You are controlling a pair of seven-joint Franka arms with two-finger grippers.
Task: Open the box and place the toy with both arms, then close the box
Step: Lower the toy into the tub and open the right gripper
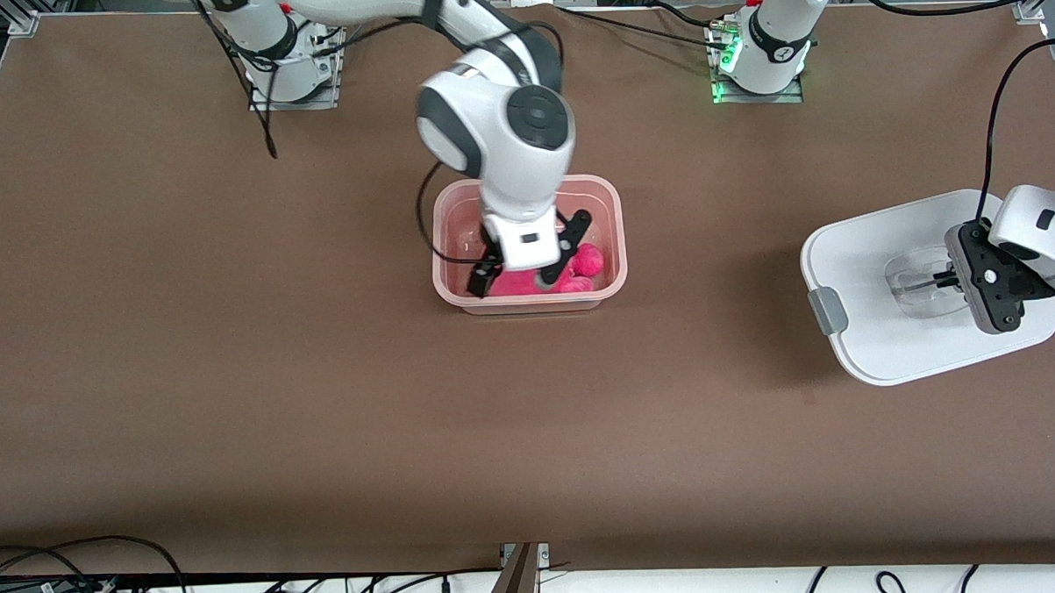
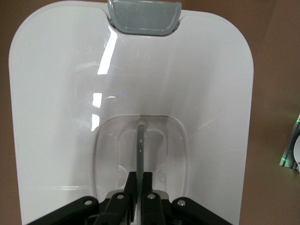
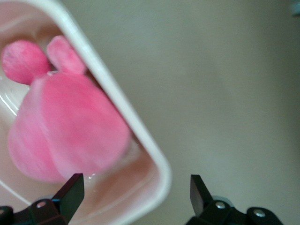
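Cables (image 1: pixel 81 584) trail along the table (image 1: pixel 232 386) edge nearest the camera. Toward the left arm's end, the white lid (image 1: pixel 878 284) is held up above the table, well apart from the box; a grey clip (image 1: pixel 827 311) sits on its edge. The left gripper (image 1: pixel 952 277) is clamped on the ridge in the lid's recessed handle (image 2: pixel 139 150). Mid-table, the box (image 1: pixel 613 241) stands uncovered with the toy (image 1: pixel 579 273) inside, against its nearer wall. The right gripper (image 1: pixel 531 259) hangs over the box, fingers spread and empty, partly hiding the toy. The arms' bases (image 1: pixel 296 72) stand farthest back.

The right hand (image 1: pixel 531 266) and toy (image 1: pixel 571 273) crowd the open box (image 1: pixel 612 207).
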